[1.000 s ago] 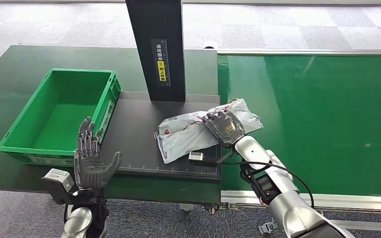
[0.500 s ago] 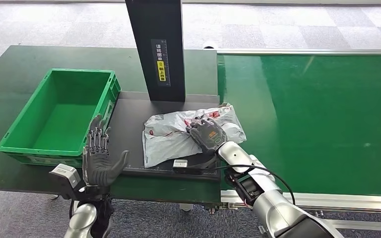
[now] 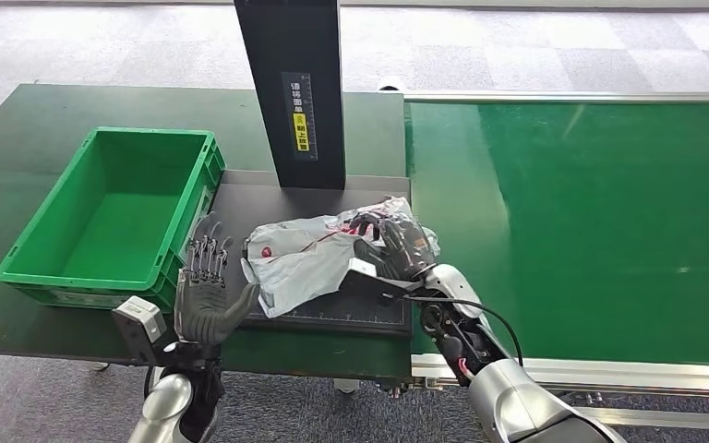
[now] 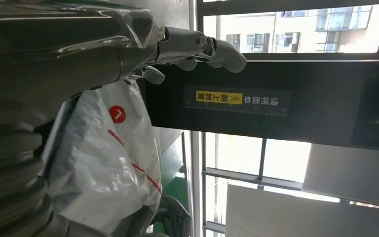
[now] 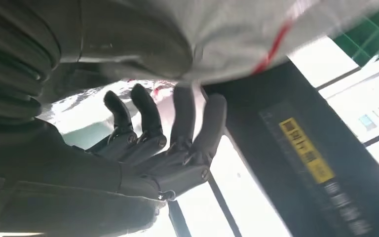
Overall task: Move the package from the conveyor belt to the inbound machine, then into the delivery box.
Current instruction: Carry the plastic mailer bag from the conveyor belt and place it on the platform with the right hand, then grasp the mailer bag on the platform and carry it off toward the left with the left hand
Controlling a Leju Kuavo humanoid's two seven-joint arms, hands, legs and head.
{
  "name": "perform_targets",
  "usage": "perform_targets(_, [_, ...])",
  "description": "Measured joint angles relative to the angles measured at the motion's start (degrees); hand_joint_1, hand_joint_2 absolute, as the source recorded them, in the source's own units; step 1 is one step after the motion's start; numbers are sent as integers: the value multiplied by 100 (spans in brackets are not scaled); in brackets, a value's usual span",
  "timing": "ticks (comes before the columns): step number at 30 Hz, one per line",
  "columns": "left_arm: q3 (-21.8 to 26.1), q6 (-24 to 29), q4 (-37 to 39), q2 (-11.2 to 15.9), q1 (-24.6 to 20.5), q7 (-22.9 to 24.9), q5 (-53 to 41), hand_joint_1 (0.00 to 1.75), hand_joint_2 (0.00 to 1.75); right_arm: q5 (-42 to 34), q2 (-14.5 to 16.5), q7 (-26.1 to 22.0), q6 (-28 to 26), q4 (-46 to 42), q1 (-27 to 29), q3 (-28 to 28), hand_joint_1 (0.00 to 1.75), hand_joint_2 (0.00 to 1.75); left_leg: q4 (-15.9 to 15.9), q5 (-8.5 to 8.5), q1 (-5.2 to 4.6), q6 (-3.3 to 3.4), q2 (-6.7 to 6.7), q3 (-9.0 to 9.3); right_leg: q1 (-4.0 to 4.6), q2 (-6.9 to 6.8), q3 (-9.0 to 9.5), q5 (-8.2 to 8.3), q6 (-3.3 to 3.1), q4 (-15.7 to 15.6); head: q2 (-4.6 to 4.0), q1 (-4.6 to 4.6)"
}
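dark green table (image 3: 18,120), green crate (image 3: 111,212), black scanner platform (image 3: 249,231) on it

Yellow label 请将面单朝上放置 on black column (image 3: 291,83)

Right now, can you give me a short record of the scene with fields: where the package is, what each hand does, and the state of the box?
package: white plastic mailer with red markings, lying on the black platform of the inbound machine, off the conveyor belt
right hand: right hand lies on the package's belt-side end, fingers bent, just starting to open
left hand: left hand open, palm toward the package's other end, close beside it; contact cannot be told
delivery box: green crate beside the platform, nothing inside
machine post: black column with a yellow label, behind the package
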Motion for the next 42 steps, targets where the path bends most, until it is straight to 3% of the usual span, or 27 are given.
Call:
perform_targets(2, [-37,17,88,1,-50,-20,26,0,175,-863,-79,-70,845,-186,140,-359,3,175,0,0,0,0,-1,0,0,0,1,0,0,0,0,-1])
perform_targets(6, [-88,27,223,3,-140,-35,39,0,175,-1884,-209,-88,1894,-443,366,-913,0,175,0,-1,0,0,4,0,0,2,-1,1,0,0,0,-1])
perform_targets(12, [-200,33,451,4,-218,-67,30,0,175,-3728,-399,64,3965,-543,741,-1481,0,175,-1,-2,1,0,3,-2,1,2,-2,0,0,0,0,0])
perform_targets(16, [-225,89,584,6,-240,-109,1,0,175,-4259,-543,226,4676,-685,966,-1541,0,175,-1,-2,0,0,3,-3,0,2,-2,0,0,0,0,-1])
perform_targets(26, [-222,248,635,17,-227,-70,-243,0,175,-4715,-704,308,4953,-844,1022,-1541,0,175,-1,-1,1,0,3,-3,1,2,-1,0,-1,0,0,-1])
perform_targets(29, [-311,544,635,73,-210,206,-1143,0,175,-4939,-740,232,4950,-974,1052,-1540,0,175,-1,-1,1,0,2,-3,0,2,-2,0,0,0,1,-1])
perform_targets(33, [-521,848,643,131,-213,479,-2425,0,175,-4880,-895,90,4407,-1516,1294,-1536,0,175,0,-2,0,0,0,-5,-1,-1,-3,-1,1,-1,0,-1])
perform_targets(39, [-880,1334,1361,53,-925,1740,-4183,0,175,-4390,-1103,-23,3730,-2649,1821,-1545,0,175,0,-2,-2,1,4,-4,-4,2,-1,3,-1,-2,0,-1])
perform_targets(42, [-947,1316,1925,-112,-1315,1697,-4118,0,175,-4138,-1109,103,3474,-3058,2001,-1545,0,175,0,0,-1,1,4,-1,-3,2,-2,6,-3,-2,0,-2])
